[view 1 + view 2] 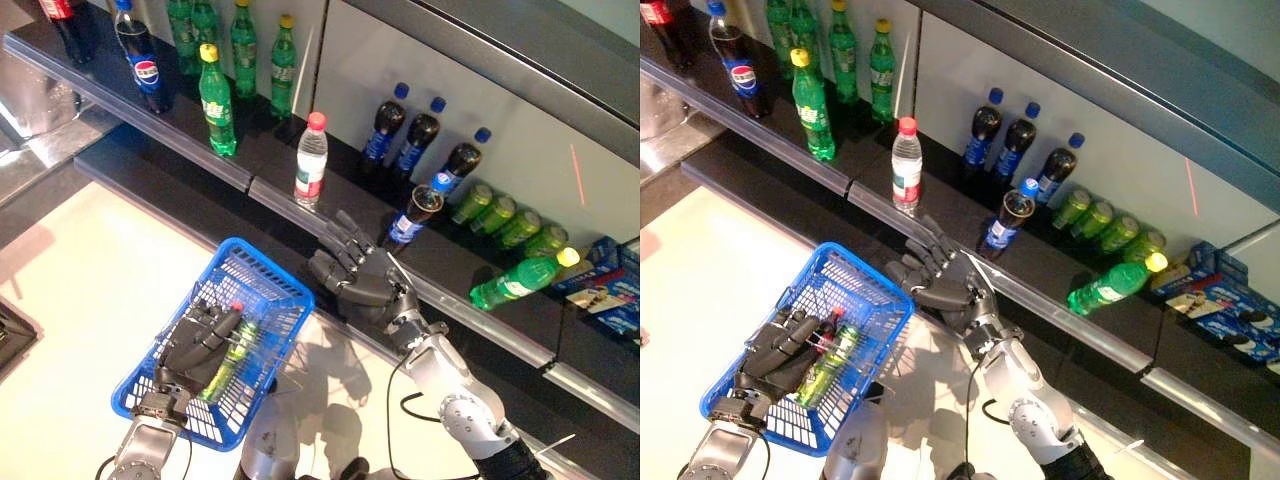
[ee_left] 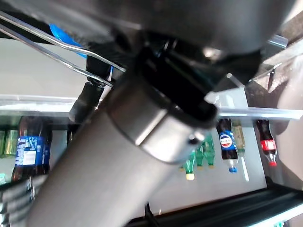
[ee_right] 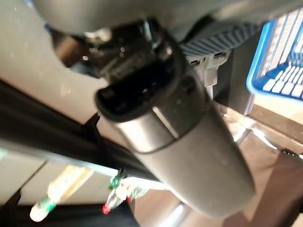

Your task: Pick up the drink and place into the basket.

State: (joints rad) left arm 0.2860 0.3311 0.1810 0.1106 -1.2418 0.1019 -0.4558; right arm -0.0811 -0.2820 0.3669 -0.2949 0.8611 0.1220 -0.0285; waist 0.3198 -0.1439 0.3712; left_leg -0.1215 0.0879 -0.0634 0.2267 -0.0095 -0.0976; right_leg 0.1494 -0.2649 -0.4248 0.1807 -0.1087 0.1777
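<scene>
So we've got the basket [image 1: 262, 262] sitting low on our left, and there's already a green bottle [image 1: 232, 362] lying in it, long axis running along the basket's length, a red-capped item beside it. Our left hand [image 1: 198, 340] is right on top of that bottle, fingers loosely curved over it, but we can't tell if it's actually gripping or just resting there. Our right hand [image 1: 362, 275] is at the shelf edge [image 1: 470, 310], fingers spread and holding nothing. If another drink is wanted, the cola bottle [image 1: 412, 212] stands upright just past those fingertips, up and to the right, so the right hand is clearly the nearer one. The water bottle [image 1: 311, 160] is a bit further off to the left
</scene>
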